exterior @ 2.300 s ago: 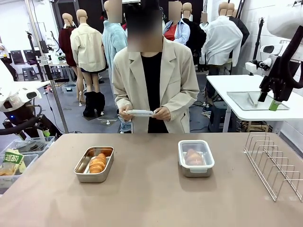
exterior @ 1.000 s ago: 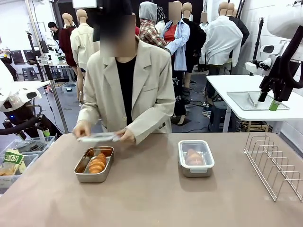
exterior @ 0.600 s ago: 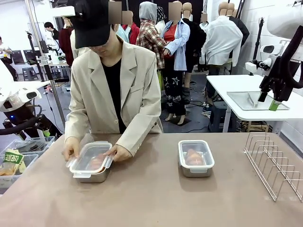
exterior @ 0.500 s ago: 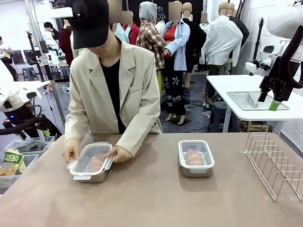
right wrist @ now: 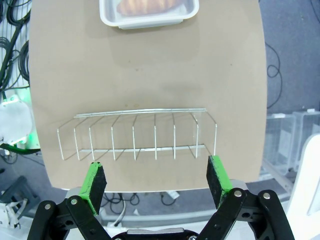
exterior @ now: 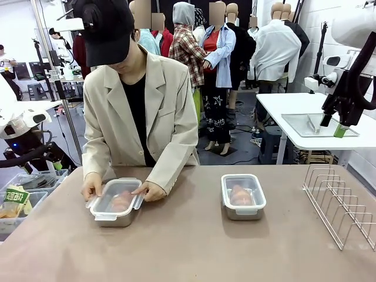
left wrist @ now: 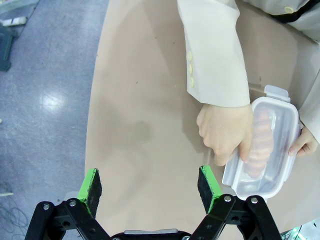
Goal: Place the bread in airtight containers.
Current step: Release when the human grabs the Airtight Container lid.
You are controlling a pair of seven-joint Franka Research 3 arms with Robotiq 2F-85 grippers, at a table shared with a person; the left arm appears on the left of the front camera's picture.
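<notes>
From my station I see the person's hands [exterior: 92, 185] pressing a translucent lid [exterior: 115, 197] onto the left steel container [exterior: 114, 220], a roll [exterior: 120, 202] inside. Right of that container sits the lidded container [exterior: 242, 198] with its roll [exterior: 239, 194]; farther right, a wire rack [exterior: 341, 207]. Left gripper [left wrist: 150, 186] and right gripper [right wrist: 157, 178] hang above the table, jaws spread, empty.

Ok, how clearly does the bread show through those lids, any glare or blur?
Front view: the bread is a hazy orange shape under the left lid. Left wrist view: it reads clearer, ridges faintly visible. Right wrist view: the other container is cropped but sharp, without glare.
</notes>
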